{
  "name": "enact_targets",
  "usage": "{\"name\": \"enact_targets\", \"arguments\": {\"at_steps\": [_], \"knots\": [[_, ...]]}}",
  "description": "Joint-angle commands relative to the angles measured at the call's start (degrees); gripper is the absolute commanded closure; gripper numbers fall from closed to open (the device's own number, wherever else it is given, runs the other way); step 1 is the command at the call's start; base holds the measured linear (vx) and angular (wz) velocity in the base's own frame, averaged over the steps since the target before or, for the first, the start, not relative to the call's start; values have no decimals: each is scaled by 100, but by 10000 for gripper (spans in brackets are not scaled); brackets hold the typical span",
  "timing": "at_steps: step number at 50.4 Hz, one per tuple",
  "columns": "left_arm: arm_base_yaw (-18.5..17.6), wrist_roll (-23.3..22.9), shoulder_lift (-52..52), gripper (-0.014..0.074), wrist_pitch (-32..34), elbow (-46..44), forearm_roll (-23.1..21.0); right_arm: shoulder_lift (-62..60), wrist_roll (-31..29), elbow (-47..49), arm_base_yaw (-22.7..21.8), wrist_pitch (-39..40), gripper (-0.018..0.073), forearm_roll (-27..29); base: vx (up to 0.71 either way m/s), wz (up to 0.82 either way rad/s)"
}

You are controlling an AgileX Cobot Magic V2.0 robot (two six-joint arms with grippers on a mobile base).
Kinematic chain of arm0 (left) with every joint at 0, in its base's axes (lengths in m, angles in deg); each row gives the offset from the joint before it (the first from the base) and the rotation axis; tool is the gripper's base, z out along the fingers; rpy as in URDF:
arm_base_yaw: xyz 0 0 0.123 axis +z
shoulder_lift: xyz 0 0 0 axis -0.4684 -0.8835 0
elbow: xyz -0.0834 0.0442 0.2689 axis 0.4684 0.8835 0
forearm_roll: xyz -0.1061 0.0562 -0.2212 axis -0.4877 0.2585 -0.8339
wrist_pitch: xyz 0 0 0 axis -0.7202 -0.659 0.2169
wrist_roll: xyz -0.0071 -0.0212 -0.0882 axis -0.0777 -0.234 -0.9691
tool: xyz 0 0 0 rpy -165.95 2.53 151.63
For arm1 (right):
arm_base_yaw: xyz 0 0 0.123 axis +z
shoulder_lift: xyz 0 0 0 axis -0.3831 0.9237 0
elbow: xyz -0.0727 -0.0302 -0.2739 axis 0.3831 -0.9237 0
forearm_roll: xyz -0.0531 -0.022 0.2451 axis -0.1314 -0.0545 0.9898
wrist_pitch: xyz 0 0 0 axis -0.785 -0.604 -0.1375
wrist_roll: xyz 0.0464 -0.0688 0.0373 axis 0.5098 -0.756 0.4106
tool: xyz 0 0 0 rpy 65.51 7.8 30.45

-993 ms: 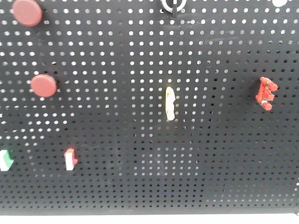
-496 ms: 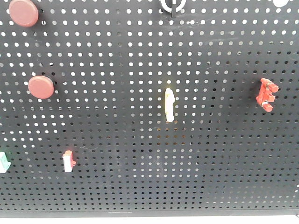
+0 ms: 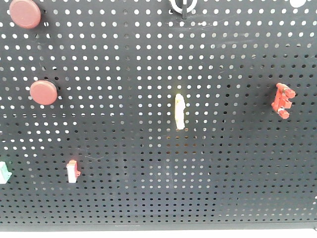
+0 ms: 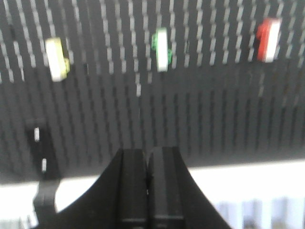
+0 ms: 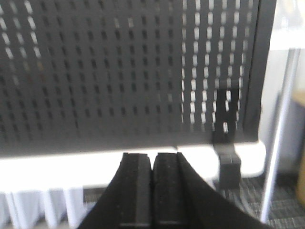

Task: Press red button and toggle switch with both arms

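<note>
In the front view, two round red buttons (image 3: 43,92) (image 3: 25,14) sit at the left of a black pegboard (image 3: 148,188). A yellow toggle switch (image 3: 180,111) is at the centre and a red switch (image 3: 283,99) at the right. No arm shows in this view. In the left wrist view my left gripper (image 4: 147,153) is shut and empty, below and apart from the yellow (image 4: 57,59), green (image 4: 161,49) and red (image 4: 268,40) switches. In the right wrist view my right gripper (image 5: 152,156) is shut and empty, facing the board's lower edge.
A small red-and-white rocker (image 3: 73,171) and a green-and-white one (image 3: 2,172) sit low on the left, with a black knob (image 3: 182,6) at the top. The board's black foot bracket (image 5: 228,143) stands on a white ledge (image 5: 248,160), beside a metal post (image 5: 281,124).
A second ago the board's parts sat slightly differently in the front view. Over the last half second nothing has moved there.
</note>
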Motion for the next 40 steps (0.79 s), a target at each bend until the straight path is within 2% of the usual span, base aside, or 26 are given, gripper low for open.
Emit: {"name": "enact_targets", "arguments": {"at_steps": [1,7,11,16,23,28,34,37,40], "knots": [[-15,-139,85,595,1227,95,-35,-92,-29,-43,-25,1150,563,-25,0,0],[-15,-507,85,595,1510,-498,-8,-92,472,366,37,1412,563,50,0,0],[-15,-482,80,595,1136,-1176,249,-27,480,1047,65,1266,563,-100,0,0],[-15,-495,-161,595,416,-2310,773,294,480,1990,65,1001,563,-376,0,0],[-15,-496,-907,595,71,-3669,878,1071,460,3220,65,725,563,-794,0,0],[-15,-496,-1541,595,65,-4337,873,1709,460,3771,56,712,563,-804,0,0],[-15,-496,-2221,595,99,-4681,873,2390,460,4165,39,808,563,-804,0,0],[-15,-502,-2556,595,375,-4740,867,2647,460,4227,39,938,563,-798,0,0],[-15,-502,-2904,595,996,-4781,872,2847,460,4226,39,1252,563,-798,0,0]]}}
